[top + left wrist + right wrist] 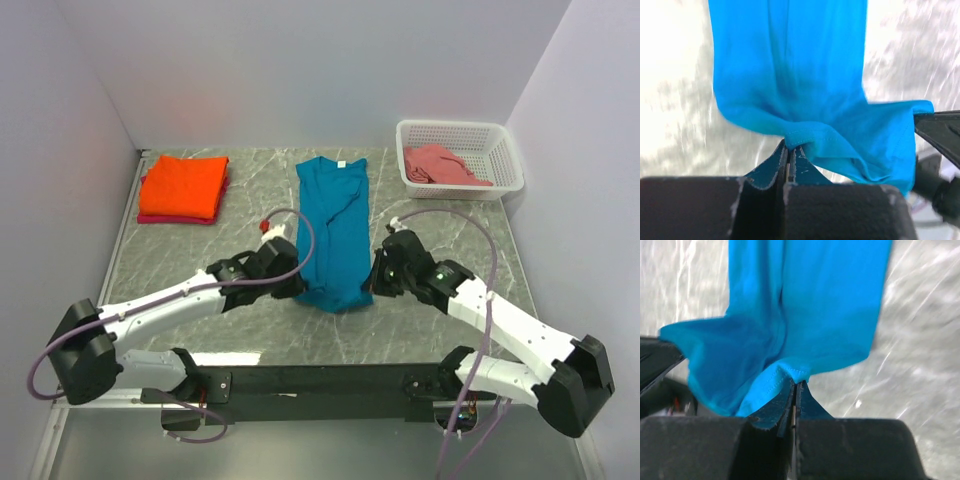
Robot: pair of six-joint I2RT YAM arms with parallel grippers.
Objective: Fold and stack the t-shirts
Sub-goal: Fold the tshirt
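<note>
A: Largest entry?
B: Table (450, 215), grey-green marbled top, pale walls on three sides.

A: Next down?
B: Left arm (160, 300) and right arm (510, 325), white and black, both angled inward from the near edge toward the table's middle.

A: The task's thing?
B: Teal-blue t-shirt (335, 215). Laid lengthwise down the middle of the table, collar at the far end, folded in to a narrow strip. Near hem bunched and held between the two grippers.

A: Then?
B: White lattice basket (455, 125), far right corner, only a narrow gap from the teal-blue t-shirt.

A: Other shirts?
B: Orange t-shirt (184, 185), folded flat, far left corner. Salmon-pink t-shirt (440, 165), crumpled inside the basket. Magenta t-shirt (175, 219), under the orange one, showing only as a thin strip at the near edge.

A: Smallest items, with state?
B: Left gripper (297, 285), at the near left corner of the teal-blue t-shirt. Fingers pressed together in the left wrist view, stitched hem pinched between the tips. Right gripper (372, 285), at the near right corner. Same grip in the right wrist view: fingers closed tight, hem clamped at the tips, cloth draping away toward the far end.
</note>
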